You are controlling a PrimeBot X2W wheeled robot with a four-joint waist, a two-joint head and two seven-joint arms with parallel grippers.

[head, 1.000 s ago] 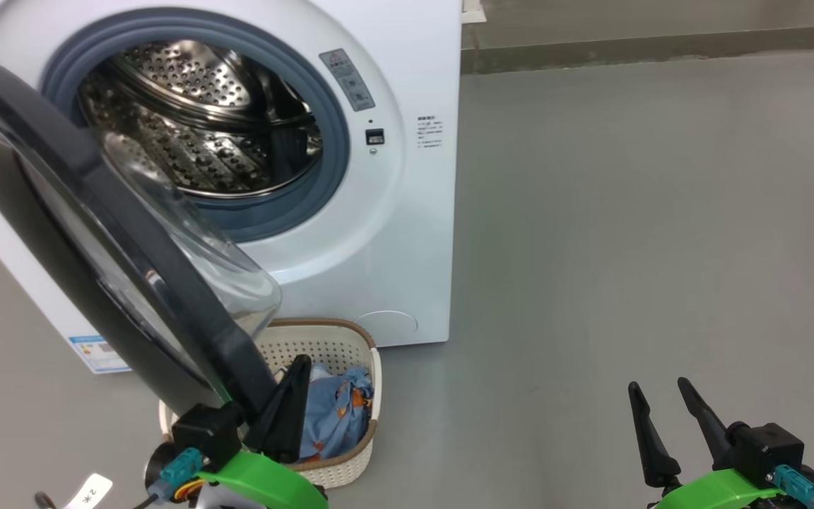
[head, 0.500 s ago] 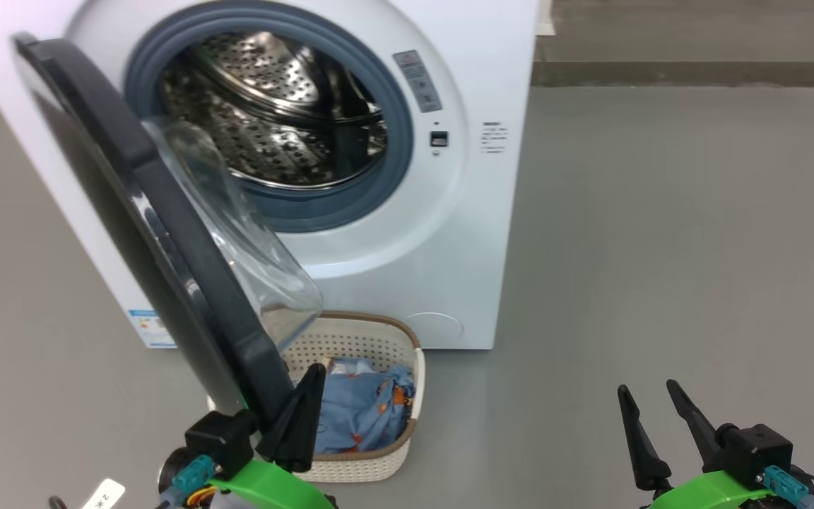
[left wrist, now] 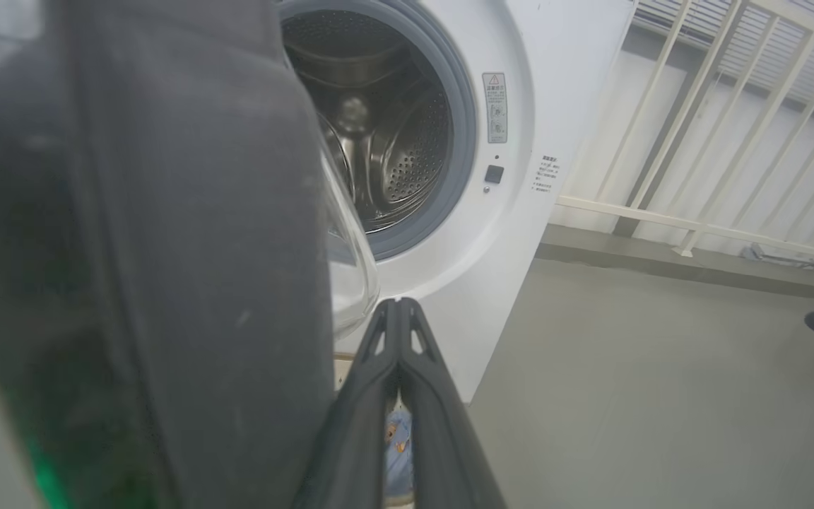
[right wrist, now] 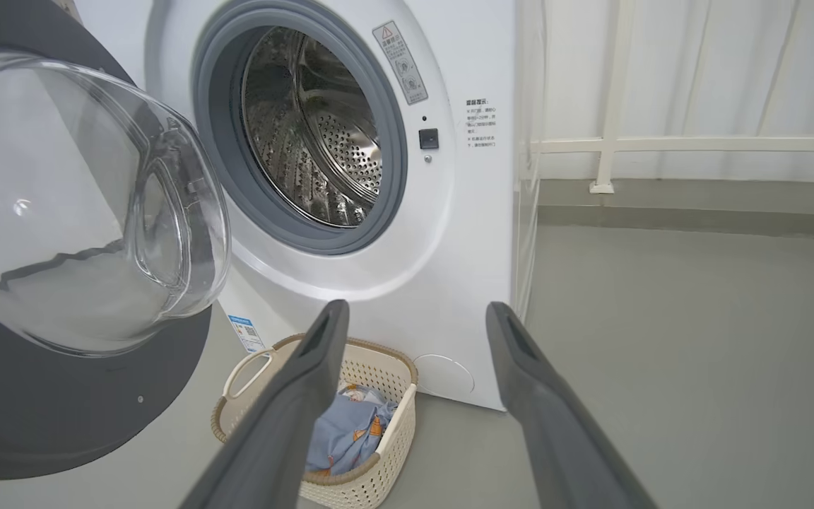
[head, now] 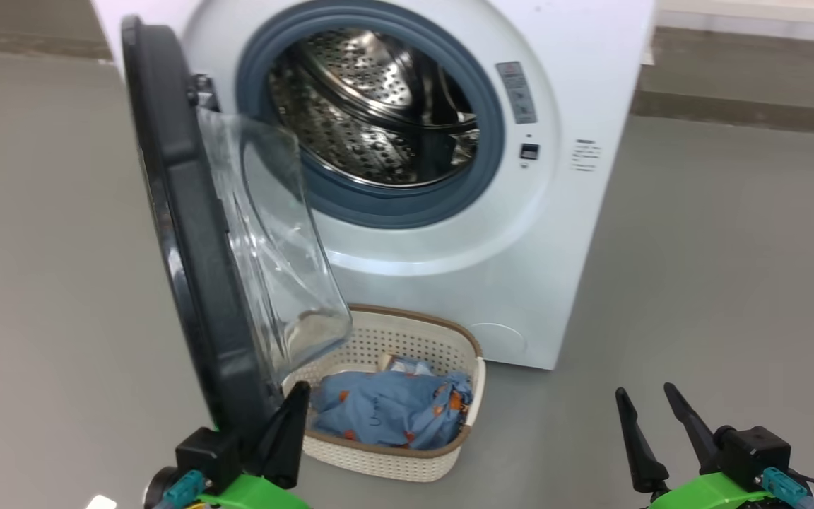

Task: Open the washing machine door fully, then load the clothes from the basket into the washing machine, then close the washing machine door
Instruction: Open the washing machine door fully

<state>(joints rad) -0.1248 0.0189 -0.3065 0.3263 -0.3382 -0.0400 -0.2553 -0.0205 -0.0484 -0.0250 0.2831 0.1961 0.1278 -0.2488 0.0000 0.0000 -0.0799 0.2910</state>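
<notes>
Grey floor (head: 697, 283) all round, and the washing machine (head: 591, 233) faces us with its steel drum (head: 379, 106) bare. The washing machine door (head: 181, 212) swings out on its left hinge, standing about square to the front, its glass bowl bulging towards the basket (head: 407, 463) at the machine's foot. Every bit of the clothes (head: 386, 413) sits in that basket, a blue bundle with orange prints.

Now the left gripper (head: 299, 392): fingers pressed tight together, nothing between them, laid against the inner side of the door's black rim at its lower edge. The rim runs alongside the fingers, on their left, so any further opening push, I'd say, goes sideways to the robot's left.

Right gripper (head: 644, 390) waits low on the right, fingers spread wide and empty, well apart from the basket. The basket lies between the two, nearer the left.
</notes>
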